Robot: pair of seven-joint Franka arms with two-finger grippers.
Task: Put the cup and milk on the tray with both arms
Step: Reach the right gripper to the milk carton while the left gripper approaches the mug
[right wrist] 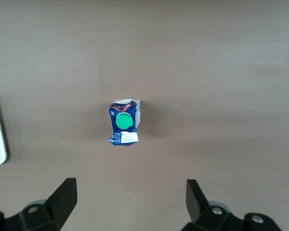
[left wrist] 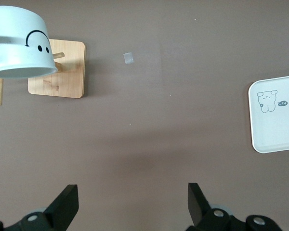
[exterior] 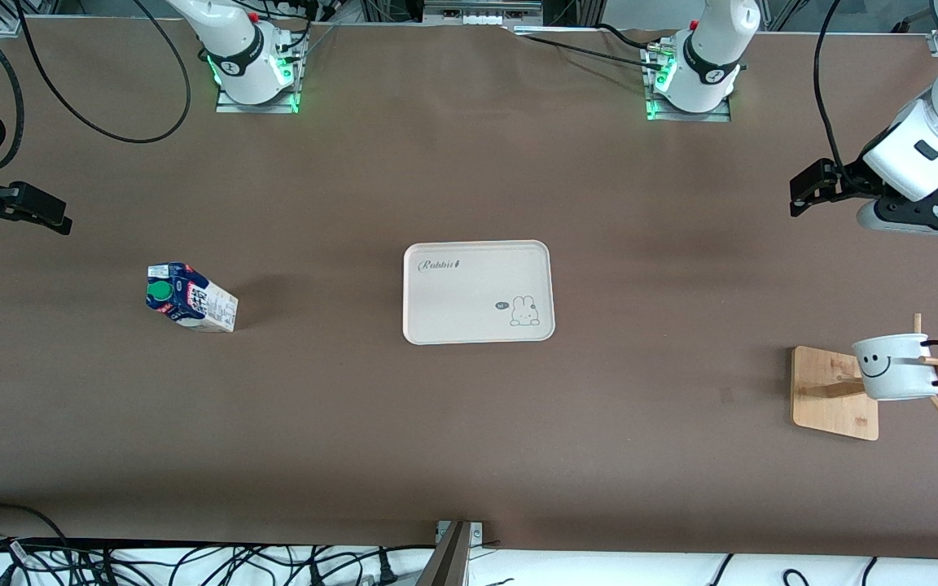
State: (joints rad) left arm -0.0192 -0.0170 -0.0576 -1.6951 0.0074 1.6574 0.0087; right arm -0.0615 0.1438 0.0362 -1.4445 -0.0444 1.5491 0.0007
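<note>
We start approach step; nothing on tray [exterior: 477, 291] at bench centre. Left gripper [left wrist: 132, 202] spread wide, empty, above bench near cup [exterior: 892, 366] hung on wooden rack [exterior: 835, 392]. Right gripper [right wrist: 130, 199] spread wide, above milk [exterior: 190, 297] standing upright. Next we descend, grasp both.

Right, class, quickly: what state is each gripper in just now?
Left gripper: open, holding nothing, up over bare table near the cup.
Right gripper: open, holding nothing, up over the milk.

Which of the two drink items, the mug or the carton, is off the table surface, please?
The white smiley-face mug: it hangs on the wooden peg rack, whereas the blue-and-white milk carton stands on the table.
</note>
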